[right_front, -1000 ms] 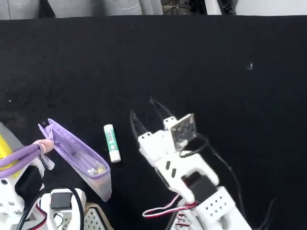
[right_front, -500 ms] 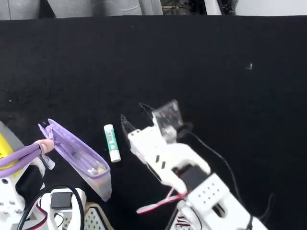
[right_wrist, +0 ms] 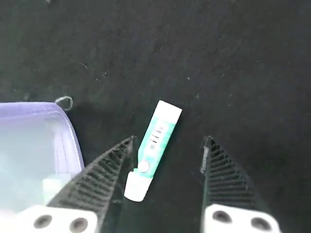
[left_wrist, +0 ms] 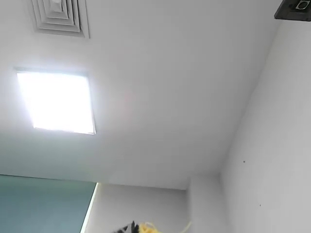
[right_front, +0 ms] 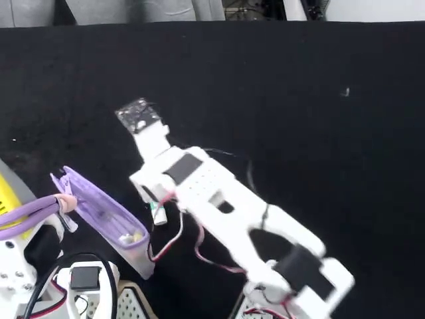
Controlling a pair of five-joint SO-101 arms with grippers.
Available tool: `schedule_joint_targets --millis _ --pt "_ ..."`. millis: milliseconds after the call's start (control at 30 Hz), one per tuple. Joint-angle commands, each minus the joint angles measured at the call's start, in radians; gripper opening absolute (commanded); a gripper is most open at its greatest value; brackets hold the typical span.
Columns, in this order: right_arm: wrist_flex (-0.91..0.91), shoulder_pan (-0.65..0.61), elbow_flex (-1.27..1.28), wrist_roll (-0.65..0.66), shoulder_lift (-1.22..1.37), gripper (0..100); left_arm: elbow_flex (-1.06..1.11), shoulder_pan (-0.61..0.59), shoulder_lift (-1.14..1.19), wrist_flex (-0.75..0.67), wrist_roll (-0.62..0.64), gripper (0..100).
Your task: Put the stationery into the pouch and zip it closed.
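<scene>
R arm's gripper [right_wrist: 169, 141] hangs open over the black cloth table [right_front: 299, 100], its 2 black ribbed jaws either side of the white-and-green cylindrical stick [right_wrist: 153, 145]. Nothing is gripped yet. The stick lies flat on the cloth just beside the translucent purple zip pouch [right_wrist: 29, 145], apart from it. In the high view the pouch [right_front: 106, 216] sits near the L edge w/ a few small items already inside.

Main risk, as I judge it: the stick isn't centred. It sits much nearer the pouch-side jaw & runs at a slant to the jaws, so a straight drop could land that jaw on the stick rather than beside it. Closing on a slanted round body would prob. spin or roll it out, esp. on cloth.

2nd risk: that same jaw is close to the pouch edge, so it may snag the soft wall or shove the pouch.

3rd: a grip near 1 end would leave the stick hanging crooked, making entry into the narrow mouth harder. Whether the mouth gapes wide enough can't be told.
</scene>
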Motion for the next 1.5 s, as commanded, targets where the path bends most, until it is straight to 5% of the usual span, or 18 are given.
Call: schedule_joint_targets --millis 0,1033,1233,1467 --pt "0.043 -0.063 -0.147 -0.008 0.131 20.2 0.002 0.002 0.006 -0.008 0.002 3" --pt "0.249 -0.028 -0.556 -0.003 0.671 19.6 -0.005 0.005 0.003 -0.006 0.006 3" --pt "0.308 -0.023 -0.639 0.0 0.731 0.5 -0.005 0.005 0.002 -0.006 0.006 3" --pt "0.315 0.034 -0.662 0.048 0.71 1.1 -0.007 0.005 0.0 -0.006 0.008 3"
